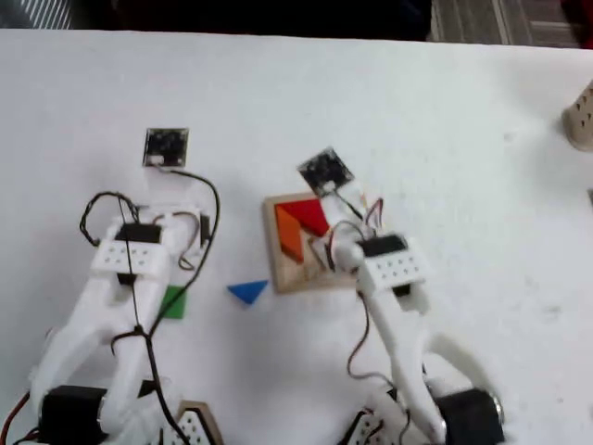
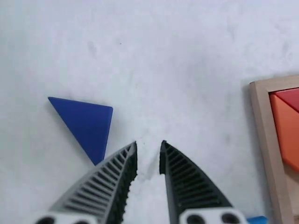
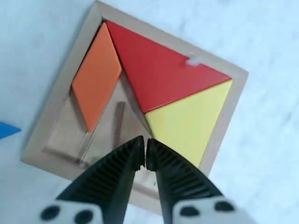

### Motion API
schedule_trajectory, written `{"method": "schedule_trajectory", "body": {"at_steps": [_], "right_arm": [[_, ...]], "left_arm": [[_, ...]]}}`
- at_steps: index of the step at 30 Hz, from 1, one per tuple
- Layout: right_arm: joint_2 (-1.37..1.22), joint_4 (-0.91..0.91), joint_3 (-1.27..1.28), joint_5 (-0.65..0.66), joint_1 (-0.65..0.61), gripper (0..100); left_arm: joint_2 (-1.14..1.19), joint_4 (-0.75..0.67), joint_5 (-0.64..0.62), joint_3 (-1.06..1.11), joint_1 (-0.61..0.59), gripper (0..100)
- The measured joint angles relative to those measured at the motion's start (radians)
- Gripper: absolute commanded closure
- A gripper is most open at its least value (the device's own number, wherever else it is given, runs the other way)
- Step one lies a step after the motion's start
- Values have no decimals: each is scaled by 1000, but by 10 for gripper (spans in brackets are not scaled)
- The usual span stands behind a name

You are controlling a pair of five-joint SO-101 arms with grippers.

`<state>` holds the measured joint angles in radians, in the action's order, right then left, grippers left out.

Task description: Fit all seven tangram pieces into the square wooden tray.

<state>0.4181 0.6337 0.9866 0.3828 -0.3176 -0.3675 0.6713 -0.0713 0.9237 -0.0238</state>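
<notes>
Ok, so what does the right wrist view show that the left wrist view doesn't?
Right wrist view, of the two: the yellow triangle seated in the tray, and the right gripper, shut, above the tray's bare part. Left wrist view, of the two: the left gripper, slightly open above the table, with the whole blue triangle lying beside it. Both: the wooden tray, with the orange parallelogram and the red triangle in it. The right wrist view also catches a blue sliver at its edge, part of a different blue piece.
</notes>
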Motion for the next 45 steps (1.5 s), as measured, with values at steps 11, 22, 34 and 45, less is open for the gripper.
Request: {"method": "schedule_trajectory", "body": {"at_steps": [11,22,34,45], "right_arm": [[69,-14,118,44,6,981],[-153,48,-32,123,-32,981],[-169,-71,-35,123,-107,981],[-169,-43,-35,95,-54,981]], "left_arm": [[0,0,0,0,0,906],[0,0,0,0,0,906],[0,0,0,0,0,906],[0,0,0,0,0,906]]}}
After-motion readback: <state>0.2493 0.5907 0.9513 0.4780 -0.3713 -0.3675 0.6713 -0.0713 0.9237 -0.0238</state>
